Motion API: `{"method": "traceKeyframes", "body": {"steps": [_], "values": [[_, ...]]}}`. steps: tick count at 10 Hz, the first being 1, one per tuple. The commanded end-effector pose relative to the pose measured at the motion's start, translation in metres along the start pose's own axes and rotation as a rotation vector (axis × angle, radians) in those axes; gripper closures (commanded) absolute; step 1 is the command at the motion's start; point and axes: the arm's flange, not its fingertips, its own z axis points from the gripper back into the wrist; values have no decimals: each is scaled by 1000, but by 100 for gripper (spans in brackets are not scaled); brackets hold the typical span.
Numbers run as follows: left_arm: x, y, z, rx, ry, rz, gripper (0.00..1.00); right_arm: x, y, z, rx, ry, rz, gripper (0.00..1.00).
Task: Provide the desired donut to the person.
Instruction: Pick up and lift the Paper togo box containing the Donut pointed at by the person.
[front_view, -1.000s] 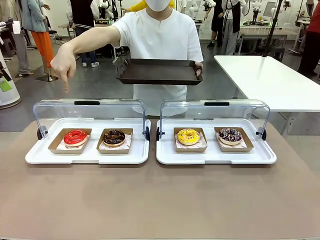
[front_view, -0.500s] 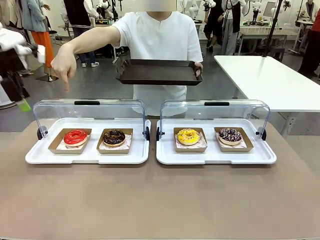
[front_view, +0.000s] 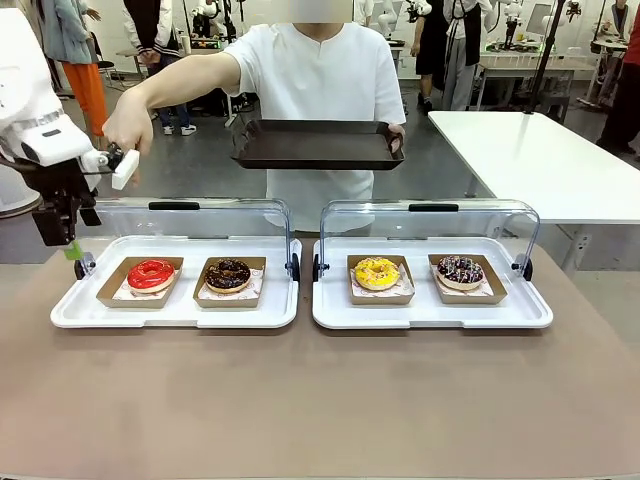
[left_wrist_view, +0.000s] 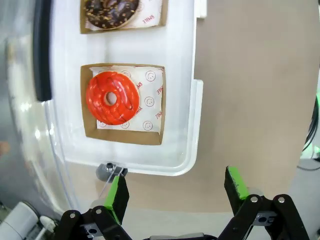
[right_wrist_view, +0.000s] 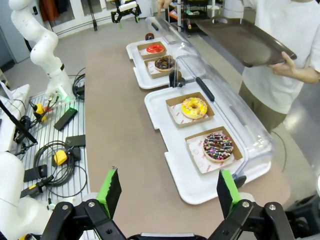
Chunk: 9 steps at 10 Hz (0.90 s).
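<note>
Red-glazed ring donut (left_wrist_view: 112, 97), seemingly the one the person (front_view: 315, 80) wants, lies untouched ahead of your left jaws, which like your right jaws gape wide and hold nothing, so pickup and handover remain.

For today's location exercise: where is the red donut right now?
In the front view the red donut sits at the left end of the left white tray, in a cardboard holder beside the chocolate donut.
</note>
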Motion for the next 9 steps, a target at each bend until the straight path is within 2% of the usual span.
{"method": "traceKeyframes", "body": {"steps": [1,4,6,7,8,9], "values": [[-12,9,-22,1,9,-77,0,0,-1,-1,-7,7,-10,0],[-17,21,-52,-47,-77,-56,0,0,-1,-1,-7,7,-10,0],[-15,23,-63,-93,-47,-37,0,0,-1,-1,-7,7,-10,0],[-13,22,-53,-79,-24,19,0,0,-1,-1,-7,7,-10,0],[-14,20,-65,-80,-38,-35,0,0,-1,-1,-7,7,-10,0],[-14,20,-65,-80,-38,-35,0,0,-1,-1,-7,7,-10,0]]}}
